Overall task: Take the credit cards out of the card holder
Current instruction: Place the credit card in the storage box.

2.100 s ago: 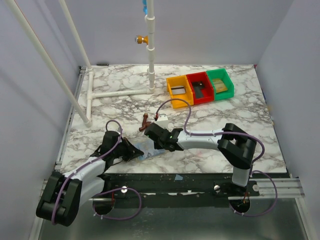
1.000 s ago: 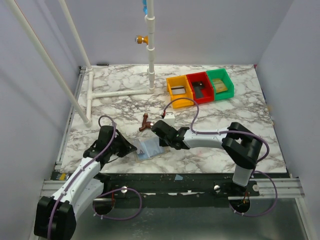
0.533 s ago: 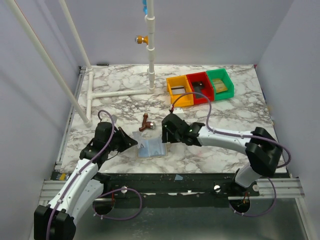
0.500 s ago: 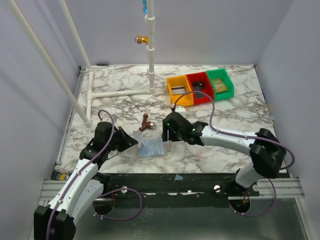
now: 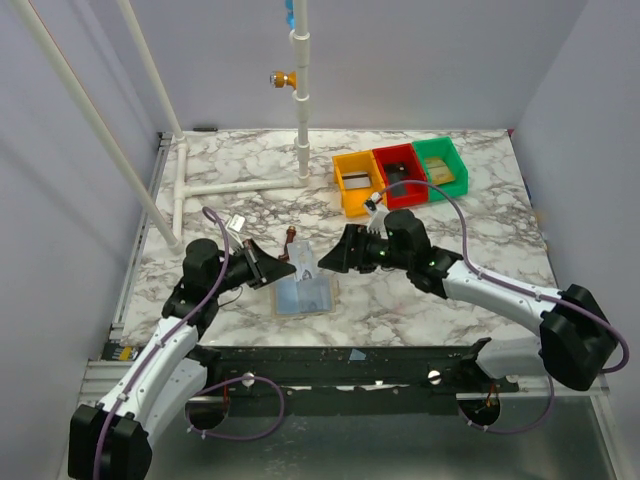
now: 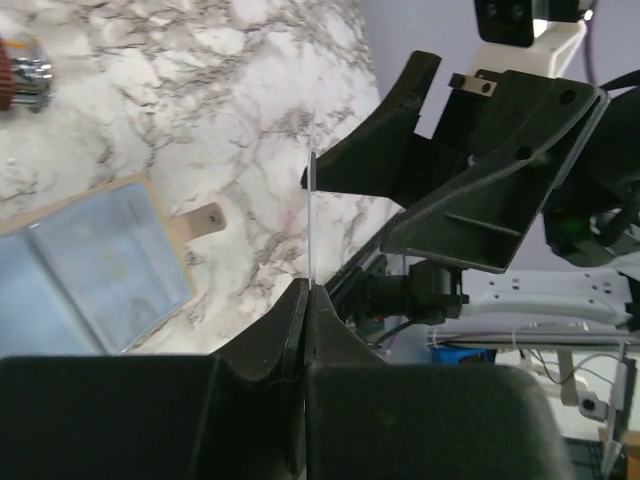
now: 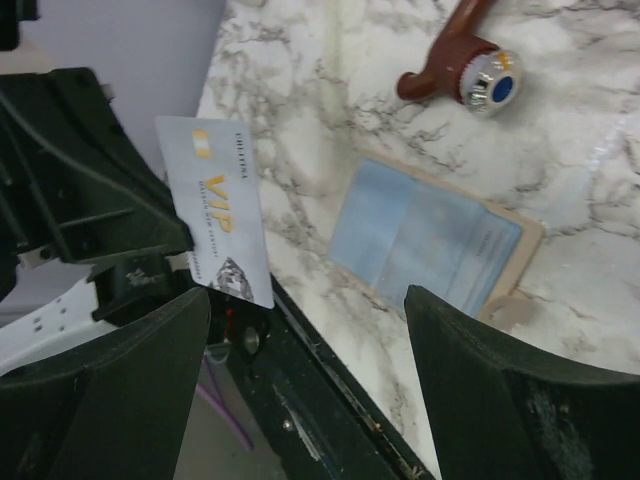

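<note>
The card holder (image 5: 305, 297) lies opened flat on the marble, grey-blue with a tan edge; it also shows in the left wrist view (image 6: 100, 265) and the right wrist view (image 7: 430, 240). My left gripper (image 5: 283, 268) (image 6: 306, 290) is shut on a white credit card with gold "VIP" lettering (image 7: 215, 225), seen edge-on (image 6: 312, 220) and held upright above the table. My right gripper (image 5: 328, 261) (image 7: 308, 300) hangs open just right of the card, facing it, with nothing between its fingers.
A brown pipe fitting (image 5: 290, 240) lies just behind the holder. Yellow (image 5: 358, 180), red (image 5: 398, 175) and green (image 5: 440, 165) bins stand at the back right. A white pipe frame (image 5: 240, 187) and post (image 5: 302, 110) stand at the back left.
My right gripper has opened and lifted. My left gripper has risen off the table with the card. The holder now lies spread open.
</note>
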Tool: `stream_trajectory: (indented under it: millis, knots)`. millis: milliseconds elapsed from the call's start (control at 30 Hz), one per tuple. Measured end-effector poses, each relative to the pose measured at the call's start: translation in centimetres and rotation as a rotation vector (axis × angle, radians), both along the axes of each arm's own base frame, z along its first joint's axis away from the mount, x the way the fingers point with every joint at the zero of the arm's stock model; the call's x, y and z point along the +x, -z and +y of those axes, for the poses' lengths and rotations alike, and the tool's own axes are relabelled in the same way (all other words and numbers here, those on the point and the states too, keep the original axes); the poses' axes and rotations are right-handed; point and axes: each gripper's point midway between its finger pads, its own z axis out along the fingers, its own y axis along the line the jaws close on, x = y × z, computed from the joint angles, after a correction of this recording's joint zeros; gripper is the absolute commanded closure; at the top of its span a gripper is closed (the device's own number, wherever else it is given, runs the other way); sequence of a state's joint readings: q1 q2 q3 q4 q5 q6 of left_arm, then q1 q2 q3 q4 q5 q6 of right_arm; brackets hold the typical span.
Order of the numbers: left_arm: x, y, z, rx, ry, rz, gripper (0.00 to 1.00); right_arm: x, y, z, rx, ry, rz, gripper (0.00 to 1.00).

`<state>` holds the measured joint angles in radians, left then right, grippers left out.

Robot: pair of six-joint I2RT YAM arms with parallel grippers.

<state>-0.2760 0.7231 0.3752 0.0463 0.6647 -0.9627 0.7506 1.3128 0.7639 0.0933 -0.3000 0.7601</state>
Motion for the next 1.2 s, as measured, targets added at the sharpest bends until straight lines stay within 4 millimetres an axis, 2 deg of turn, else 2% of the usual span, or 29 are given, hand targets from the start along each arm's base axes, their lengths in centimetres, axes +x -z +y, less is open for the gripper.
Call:
stream_trajectory:
  millis: [200,333,400,567,667,900,1100,1133,1167,1200]
  knots:
    - [-0.1,-1.7,-1.2,-0.099,0.071,-0.025,1.0,-1.4,-2.7,1.3,0.152,-0.092,-0.008,0.21]
    - [-0.3,-2.7,-1.7,-0.15,0.113,-0.038,1.0,-1.5,-4.1,1.7,0.218,-0.117,-0.011,0.34]
    - [-0.4,-3.1,-1.9,-0.166,0.127,-0.045,1.0,-1.7,-4.6,1.8,0.244,-0.125,-0.008,0.36]
    - [-0.6,-3.7,-2.1,-0.193,0.152,-0.056,1.0,-1.6,-5.6,2.0,0.295,-0.135,-0.004,0.41]
    - [-0.7,-3.7,-2.2,-0.198,0.158,-0.056,1.0,-1.7,-6.1,2.2,0.32,-0.145,-0.001,0.49]
    - [-0.7,-3.4,-2.4,-0.202,0.17,-0.037,1.0,-1.9,-6.2,2.7,0.348,-0.171,0.022,0.58]
    - [-0.8,-3.4,-2.6,-0.204,0.176,-0.034,1.0,-1.8,-6.0,2.7,0.352,-0.172,0.038,0.88]
    - [-0.8,-3.4,-2.6,-0.205,0.176,-0.033,0.97,-1.8,-6.0,2.7,0.352,-0.171,0.039,0.96]
    - [-0.8,-3.4,-2.6,-0.205,0.176,-0.033,0.82,-1.8,-5.9,2.6,0.352,-0.17,0.04,0.99]
    - [-0.8,-3.4,-2.6,-0.205,0.176,-0.033,0.73,-1.8,-5.9,2.6,0.352,-0.17,0.04,0.99]
